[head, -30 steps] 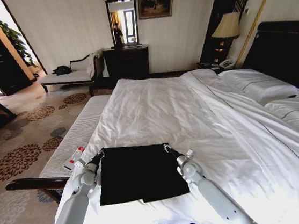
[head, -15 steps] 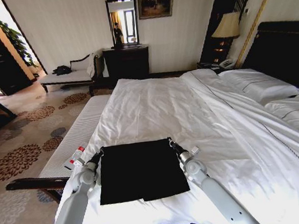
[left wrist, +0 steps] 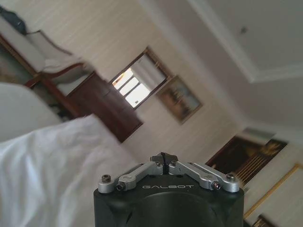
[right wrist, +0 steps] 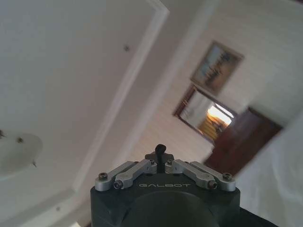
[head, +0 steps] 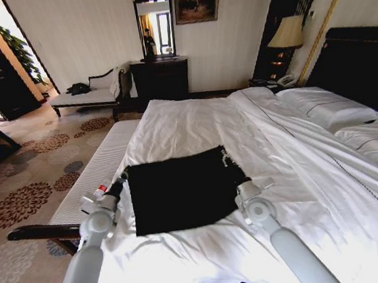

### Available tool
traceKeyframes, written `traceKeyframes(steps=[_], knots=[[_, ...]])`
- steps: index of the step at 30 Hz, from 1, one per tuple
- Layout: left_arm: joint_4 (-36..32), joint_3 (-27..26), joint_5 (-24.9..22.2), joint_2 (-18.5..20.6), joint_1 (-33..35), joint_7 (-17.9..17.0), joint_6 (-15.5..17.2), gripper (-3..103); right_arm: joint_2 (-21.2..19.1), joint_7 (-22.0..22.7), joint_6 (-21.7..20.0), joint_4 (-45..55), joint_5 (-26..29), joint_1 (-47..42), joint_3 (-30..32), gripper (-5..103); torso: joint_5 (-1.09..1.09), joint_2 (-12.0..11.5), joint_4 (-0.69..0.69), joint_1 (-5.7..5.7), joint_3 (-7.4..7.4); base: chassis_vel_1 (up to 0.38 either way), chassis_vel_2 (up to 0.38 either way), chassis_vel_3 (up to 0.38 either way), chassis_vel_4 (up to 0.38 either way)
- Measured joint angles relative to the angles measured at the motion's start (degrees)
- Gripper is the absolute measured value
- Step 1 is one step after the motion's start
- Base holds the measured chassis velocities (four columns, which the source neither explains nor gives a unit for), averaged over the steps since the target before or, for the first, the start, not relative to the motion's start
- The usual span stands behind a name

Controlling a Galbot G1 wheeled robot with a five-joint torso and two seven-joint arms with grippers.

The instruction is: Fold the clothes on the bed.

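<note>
The black T-shirt (head: pixel 181 190) is held up by both grippers as a folded dark rectangle above the white duvet of the bed (head: pixel 194 130), near the bed's near edge. The left gripper (head: pixel 124 177) is pinching the garment's far left corner, its fingers pressed together on the fabric. The right gripper (head: pixel 226 159) is pinching the far right corner in the same way, and the cloth there is bunching upward. The garment is spanning the space between the two grippers. In the wrist views, the left gripper (left wrist: pixel 164 158) and right gripper (right wrist: pixel 161 152) are showing fingertips pressed together. A cushioned bench (head: pixel 96 169) is standing just beyond the left gripper, beside the bed.
</note>
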Motion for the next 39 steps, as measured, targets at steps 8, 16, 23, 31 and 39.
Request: traceKeyframes(steps=[8,16,23,31,39], knots=[[-9.2,-5.0,-3.4,3.0,3.8,-2.1,0.5,0,-4.3,3.1,0.7,9.6,-2.6,-4.3,5.1,2,0.00,0.0,-0.01,0.00,0.00,0.000,0.000,0.000,0.000],[-20.5,-8.4,-4.7,4.8,10.8,-5.3,0.6,0,-7.7,15.2,-1.0,20.8,-7.7,-11.1,9.7,2,0.01,0.0,0.00,0.00,0.00,0.000,0.000,0.000,0.000],[-22.6,-8.4,-7.8,6.5,14.5,-9.5,1.0,0,-10.2,35.1,-10.8,27.4,-9.3,-13.4,10.3,2,-0.01,0.0,0.00,-0.03,-0.02,0.000,0.000,0.000,0.000],[4.4,8.2,1.7,5.3,-1.6,-8.5,2.2,0,-8.7,34.6,-15.6,2.1,-7.3,3.8,-5.5,2,-0.02,0.0,0.01,0.01,0.02,0.000,0.000,0.000,0.000],[33.1,18.7,13.4,0.8,-19.5,-3.5,0.4,0,-1.4,27.2,-12.6,-26.3,-10.7,18.9,-17.2,2,0.00,0.0,-0.01,0.05,0.04,0.000,0.000,0.000,0.000]])
